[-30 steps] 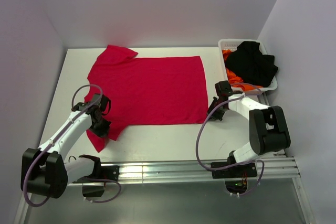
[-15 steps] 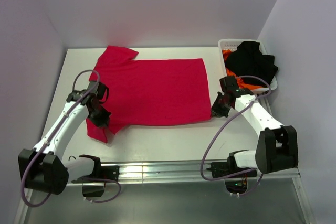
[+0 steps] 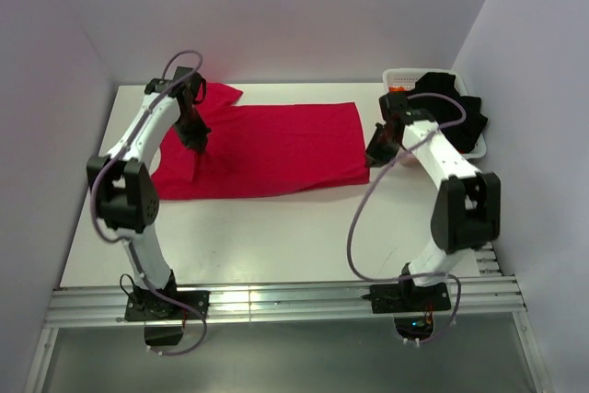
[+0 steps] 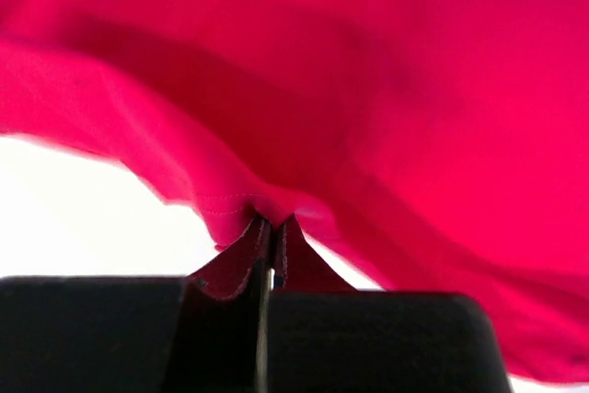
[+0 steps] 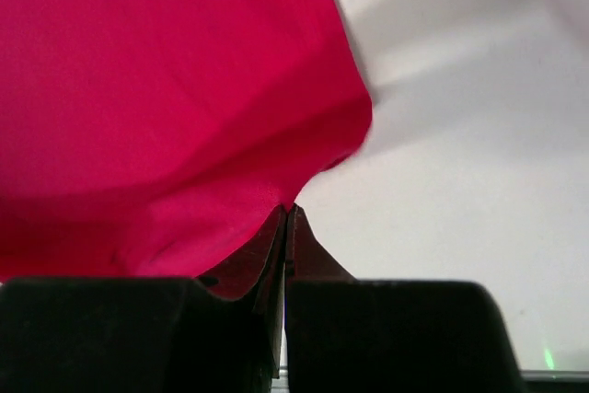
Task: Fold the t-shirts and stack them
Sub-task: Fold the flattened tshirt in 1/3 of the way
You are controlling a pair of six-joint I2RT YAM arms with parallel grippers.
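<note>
Pinching hard, the left gripper (image 4: 269, 227) has its two dark fingers pressed together with only a thin seam of light between them. They clamp a stitched edge of the crimson-red soft cloth t-shirt (image 4: 368, 89), which bunches into a small peak at the tips. The right gripper (image 5: 285, 213) is closed just as tightly on a corner of the same shirt, and the red fabric sweeps away from it to the left.

From above, the left gripper (image 3: 195, 138) hangs over the left part of the shirt, near the sleeves. A fold of cloth drapes down from it onto the rest of the garment. The right gripper (image 3: 375, 156) sits at the shirt's right edge, a little way above the table.

The crimson-red soft cloth t-shirt (image 3: 276, 149) lies spread wide across the far half of the flat white table (image 3: 276, 246), one sleeve pointing towards the back wall.

Just beyond the right arm, in the far right corner, stands a white plastic lattice basket (image 3: 398, 73). A crumpled black t-shirt (image 3: 451, 112) is heaped in it and spills over the rim, with a sliver of orange cloth (image 3: 397, 91) showing beside it.
</note>
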